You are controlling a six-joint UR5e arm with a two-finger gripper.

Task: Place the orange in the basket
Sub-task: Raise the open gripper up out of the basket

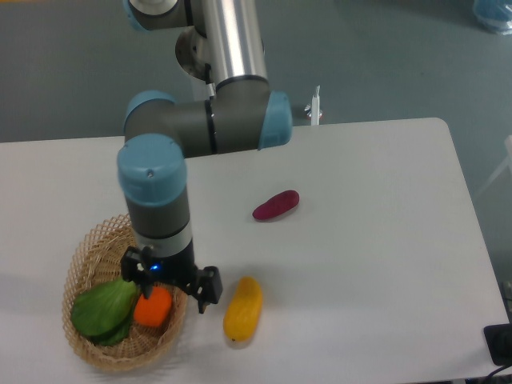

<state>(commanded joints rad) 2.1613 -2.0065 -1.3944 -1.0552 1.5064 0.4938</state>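
One orange point(154, 306) sits inside the basket point(84, 256) at the near left of the desk point(376, 240), tucked against the right-hand wall, with the tool point(160, 290) directly above it and hiding its top; the fingers are spread wide and not clamped on the fruit, though how far above it they are I cannot tell; the fruit looks low enough to be resting on the basket floor, but that is a judgement only. As for the risks from here: the tool is not holding the orange, so lifting it will not bring the fruit back out; how far the fingers are above the basket's rim I cannot tell, so whether a sideways pull could snag the weave stays open. Also in the basket, a green leafy vegetable point(102, 310) lies left of the orange, touching it; out on the desk, a yellow mango-like fruit point(243, 309) lies just right of the basket, and a purple sweet potato point(276, 206) lies farther off.
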